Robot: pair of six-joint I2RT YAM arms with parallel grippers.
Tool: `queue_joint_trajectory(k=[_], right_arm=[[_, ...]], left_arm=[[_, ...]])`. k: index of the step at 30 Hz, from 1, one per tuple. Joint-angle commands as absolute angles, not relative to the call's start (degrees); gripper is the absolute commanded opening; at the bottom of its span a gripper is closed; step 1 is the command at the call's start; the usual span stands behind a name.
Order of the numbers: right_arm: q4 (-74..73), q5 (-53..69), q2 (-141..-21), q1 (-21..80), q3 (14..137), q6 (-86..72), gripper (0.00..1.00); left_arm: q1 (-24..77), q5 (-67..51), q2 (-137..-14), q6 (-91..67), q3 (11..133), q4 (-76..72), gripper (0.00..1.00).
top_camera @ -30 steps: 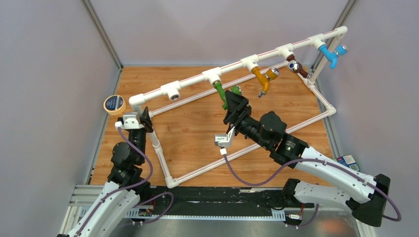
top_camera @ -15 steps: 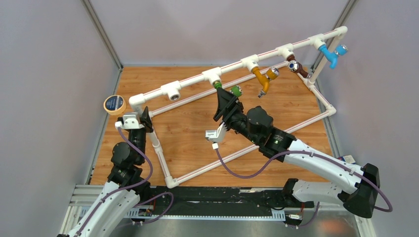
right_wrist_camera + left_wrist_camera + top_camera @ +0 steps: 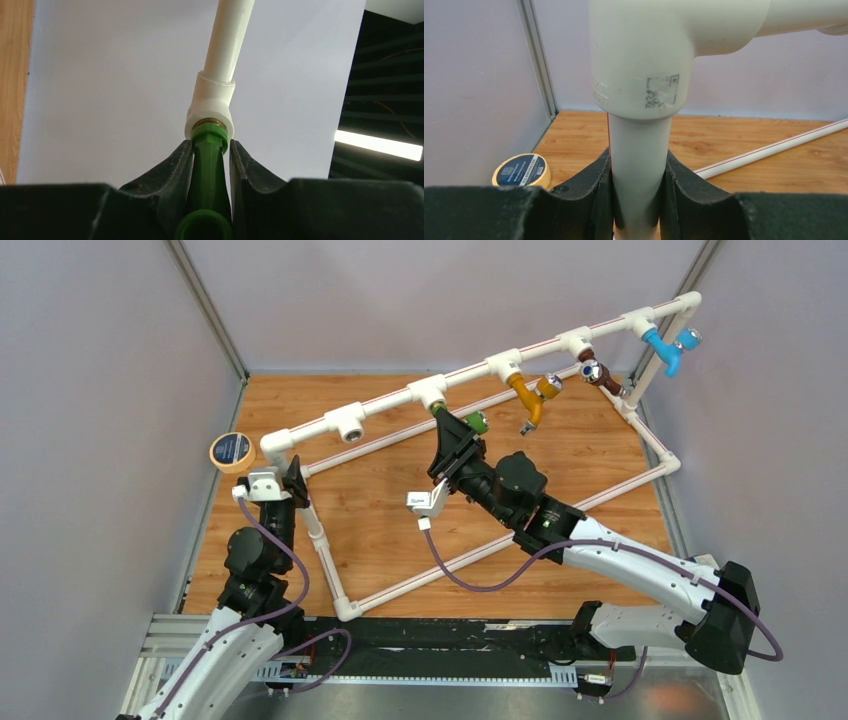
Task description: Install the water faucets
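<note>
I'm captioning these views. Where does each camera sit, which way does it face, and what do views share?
Top external: above and behind, looking down on pipe frame, green faucet, tape; left arm, right arm show.
Left wrist: on the left gripper, facing the upright pipe between its fingers; tape beyond.
Right wrist: on the right gripper, facing the green faucet between its fingers, tee beyond.
Shared: top and left wrist, tape; top and right wrist, green faucet.

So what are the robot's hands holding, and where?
Right hand: the green faucet, by its body. Left hand: the white pipe, just under the corner fitting.
</note>
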State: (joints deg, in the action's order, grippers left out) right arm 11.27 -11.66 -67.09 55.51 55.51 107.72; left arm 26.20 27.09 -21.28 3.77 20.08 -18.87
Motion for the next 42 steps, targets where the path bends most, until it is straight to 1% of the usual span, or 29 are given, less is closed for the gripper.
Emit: queue_joint_trajectory(k=[1,5,8,12,15,16,19,21,24,25,27,29,31,32,33,34,35,36,39,42], right_arm=[[17.7,-13.0,-69.3,55.6,54.8,95.9,0.0],[21.3,-13.4,-70.4,57.3,55.1,80.5,0.0],[24.9,-15.6,-71.7,58.9,56.2,64.0,0.0],[31.0,-16.5,-72.1,59.4,58.0,32.1,0.0],[38.7,-23.0,-72.5,59.4,56.9,9.3,0.0],[40.7,-25.4,-72.9,59.4,56.6,-1.9,0.0],[44.3,-32.5,-73.6,59.4,54.9,-24.2,0.0],[42.7,-38.3,-73.5,59.5,54.3,-39.3,0.0],[31.6,-44.6,-73.6,59.6,56.0,-61.8,0.0],[28.4,-45.0,-73.6,59.6,56.4,-67.3,0.0],[26.5,-45.4,-73.1,59.6,56.7,-70.7,0.0],[26.8,-45.3,-72.1,59.7,56.3,-68.0,0.16],[27.9,-43.7,-70.8,59.8,55.7,-63.5,0.43],[29.4,-42.5,-70.0,59.7,55.1,-58.1,0.6],[30.4,-40.9,-69.0,59.7,54.7,-55.1,0.7],[31.8,-39.2,-67.5,59.7,53.6,-51.6,0.78],[34.4,-36.9,-66.4,59.8,52.5,-47.5,0.92],[36.5,-34.8,-65.0,59.7,50.9,-45.2,1.0],[35.8,-32.0,-60.4,59.8,48.3,-38.2,1.0],[28.9,-31.2,-55.7,59.8,47.9,-27.3,1.0]], left_arm=[[26.1,27.7,-20.2,2.9,19.9,-17.2,0.0],[26.3,27.8,-20.0,2.7,19.9,-17.2,0.0],[26.2,27.8,-20.0,2.6,19.8,-17.1,0.0],[26.2,27.8,-20.1,2.5,19.8,-17.1,0.0],[26.3,27.7,-20.0,2.4,20.0,-17.1,0.0],[26.2,27.8,-20.0,2.3,19.9,-17.1,0.0],[26.2,27.6,-20.0,2.1,19.9,-17.1,0.0],[26.2,27.4,-19.8,2.0,19.9,-17.1,0.0],[26.1,27.6,-19.7,1.9,20.0,-17.1,0.0],[26.2,27.6,-19.7,1.9,19.9,-17.1,0.0],[26.1,27.5,-19.7,2.0,19.9,-17.1,0.0],[26.2,27.7,-19.6,2.0,20.0,-17.1,0.0],[26.1,27.7,-19.5,2.1,19.9,-17.1,0.0],[26.2,27.9,-19.7,2.1,19.9,-17.1,0.0],[26.2,27.9,-19.6,2.1,19.9,-17.0,0.0],[26.2,27.9,-19.6,2.1,19.9,-17.0,0.0],[26.1,27.9,-19.7,2.2,19.9,-17.0,0.0],[26.2,27.9,-19.8,2.2,19.9,-17.0,0.0],[26.1,27.8,-20.0,2.4,19.9,-17.0,0.0],[26.2,27.8,-20.3,2.4,20.0,-16.9,0.0]])
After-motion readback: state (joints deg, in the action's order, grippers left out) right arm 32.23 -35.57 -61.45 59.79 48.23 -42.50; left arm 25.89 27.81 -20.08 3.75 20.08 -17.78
